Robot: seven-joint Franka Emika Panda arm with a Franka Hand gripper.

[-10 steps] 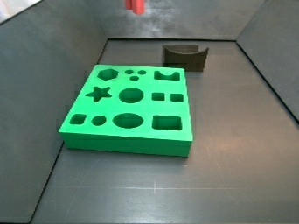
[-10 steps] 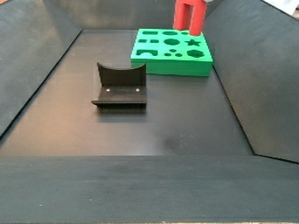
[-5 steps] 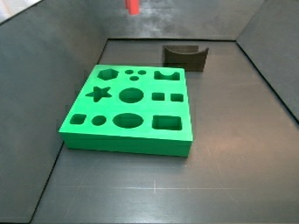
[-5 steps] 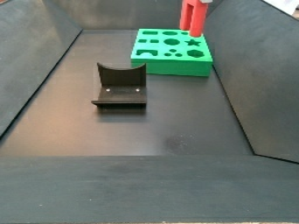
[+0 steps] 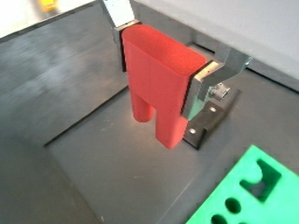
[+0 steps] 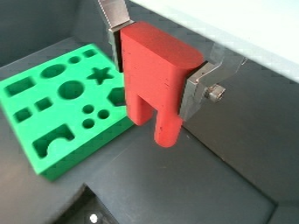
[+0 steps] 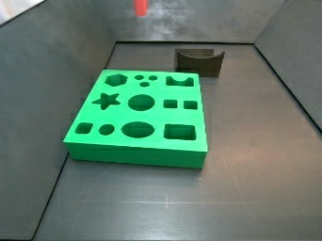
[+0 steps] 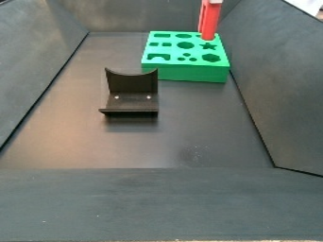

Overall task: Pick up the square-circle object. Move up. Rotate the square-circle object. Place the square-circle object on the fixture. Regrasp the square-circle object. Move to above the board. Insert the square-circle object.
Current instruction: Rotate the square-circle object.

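My gripper is shut on the square-circle object, a red block hanging upright with its two legs pointing down; both wrist views show a silver finger on each side of it. In both side views the block hangs high at the frame's upper edge, with the gripper itself out of frame. The green board lies flat on the floor below, and in a side view the block hangs over the board's far end. The dark fixture stands apart from the board with nothing on it.
Dark sloping walls enclose the floor at the left, right and back in both side views. The fixture stands near the back wall. In a wrist view the board's cut-outs lie below the block, and the fixture shows just beyond a finger.
The red block has moved a little sideways and turned about its upright axis, so it looks narrower in both side views. Board and fixture have not moved.
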